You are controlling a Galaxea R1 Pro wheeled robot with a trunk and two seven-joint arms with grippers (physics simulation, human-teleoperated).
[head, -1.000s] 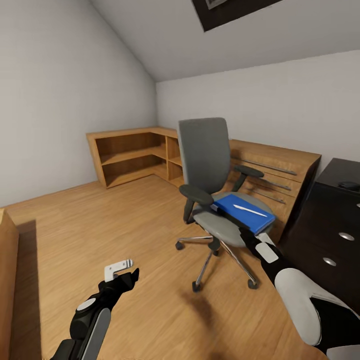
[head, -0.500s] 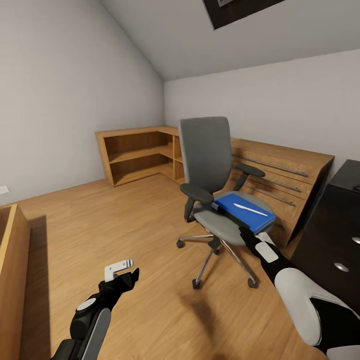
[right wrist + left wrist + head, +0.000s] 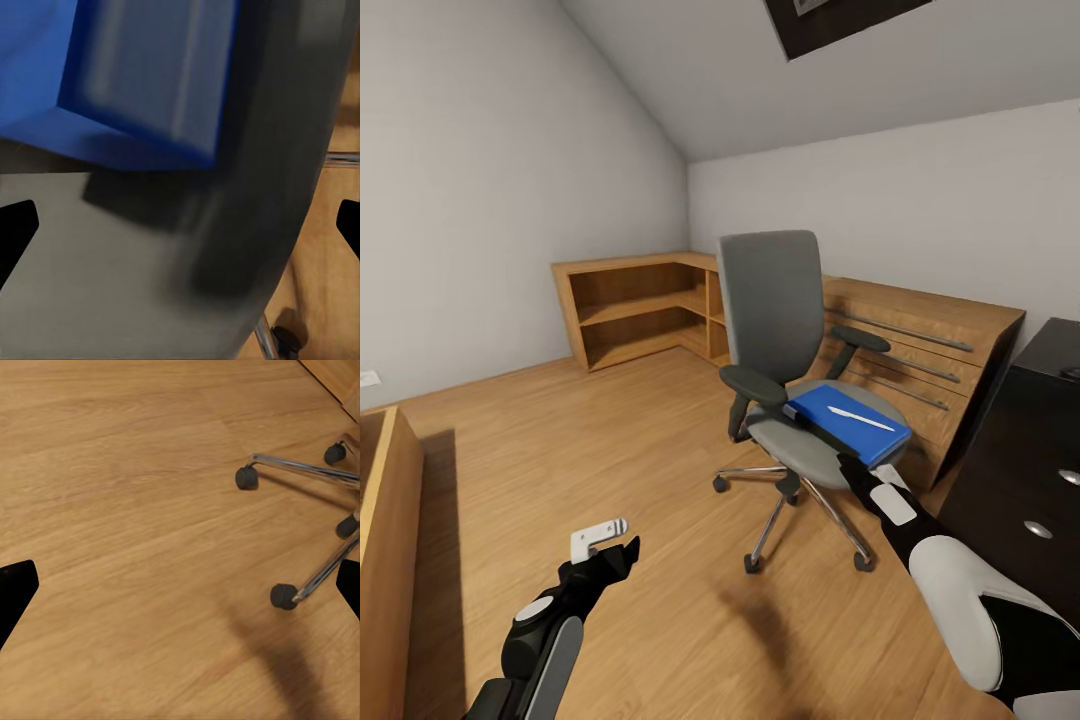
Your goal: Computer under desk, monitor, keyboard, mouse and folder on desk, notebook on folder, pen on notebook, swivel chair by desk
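Note:
The grey swivel chair (image 3: 770,300) stands mid-room on the plank floor. The blue folder (image 3: 845,418) lies on its seat, and the white pen (image 3: 860,420) rests on top of the folder. A dark strip runs along the folder's near edge; I cannot tell what it is. My right gripper (image 3: 847,462) is at the seat's front edge, just below the folder's corner. In the right wrist view this gripper (image 3: 180,229) is open, facing the folder (image 3: 150,75) and the grey seat (image 3: 90,285). My left gripper (image 3: 610,542) hangs open over bare floor, left of the chair's base (image 3: 300,585). The desk's black drawer unit (image 3: 1020,470) is at the right edge.
A low oak dresser (image 3: 930,340) stands against the wall just behind the chair. An oak corner shelf (image 3: 640,305) fills the far corner. A wooden piece of furniture (image 3: 385,520) is at the left edge, and a skylight (image 3: 840,20) is overhead. Open floor lies left of the chair.
The room has shifted a little to the right in the picture since a second ago, so the camera moved. Both arms and the chair sit the same way relative to each other.

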